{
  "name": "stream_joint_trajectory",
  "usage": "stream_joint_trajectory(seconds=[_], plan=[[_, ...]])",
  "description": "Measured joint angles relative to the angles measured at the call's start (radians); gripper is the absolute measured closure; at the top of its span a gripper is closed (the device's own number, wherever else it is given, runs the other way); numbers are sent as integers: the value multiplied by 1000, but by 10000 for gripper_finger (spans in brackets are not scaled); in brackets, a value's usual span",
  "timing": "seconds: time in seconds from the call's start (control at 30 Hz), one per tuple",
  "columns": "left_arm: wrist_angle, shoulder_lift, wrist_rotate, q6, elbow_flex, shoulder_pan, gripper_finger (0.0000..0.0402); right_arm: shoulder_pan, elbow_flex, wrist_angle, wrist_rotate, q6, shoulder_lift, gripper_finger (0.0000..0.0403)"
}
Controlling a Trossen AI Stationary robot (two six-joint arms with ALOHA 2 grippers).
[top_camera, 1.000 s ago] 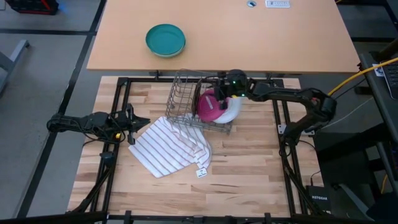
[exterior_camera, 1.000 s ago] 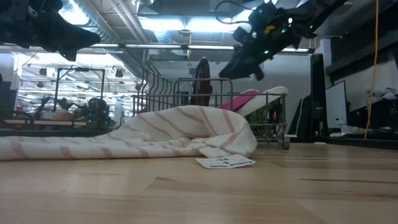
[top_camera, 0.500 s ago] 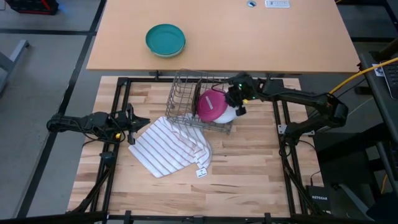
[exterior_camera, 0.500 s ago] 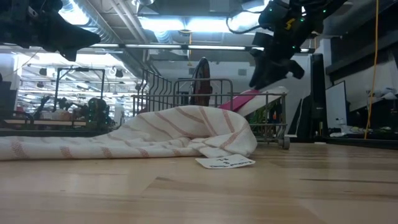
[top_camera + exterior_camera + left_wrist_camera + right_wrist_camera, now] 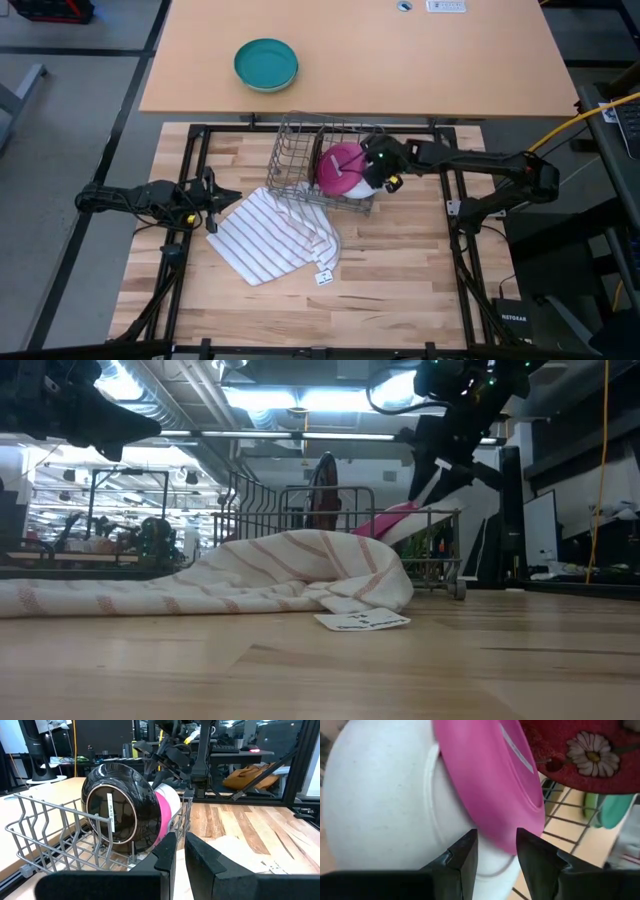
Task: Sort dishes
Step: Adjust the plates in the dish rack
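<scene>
All three dishes sat in the wire dish rack (image 5: 322, 165): dark red floral plastic plate (image 5: 580, 750) upright, magenta-pink round plastic plate (image 5: 340, 168) and whitish-backed pale plate (image 5: 380, 805) leaning (arguably unfinished). The right claw (image 5: 383, 170) hovered spread at their rims; the left claw (image 5: 212, 195) waited nearly pressed together.

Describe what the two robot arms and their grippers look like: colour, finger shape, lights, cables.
Both arms are dark, nearly black, built of slim jointed links. The right gripper carries small green lights and a yellow tag near its wrist; its two fingers are flat, black and wedge-shaped. The left gripper has the same paired black fingers, with a small yellow mark and thin black cables along the arm.
</scene>
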Motion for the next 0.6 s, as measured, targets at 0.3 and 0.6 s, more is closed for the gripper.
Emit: stream_joint_trajectory(seconds=[0.3, 0.6], plan=[[0, 0, 0, 0, 0, 0, 371, 28, -1, 53, 47, -52, 10, 265], [0, 0, 0, 0, 0, 0, 371, 29, -1, 91, 47, -60, 11, 265]])
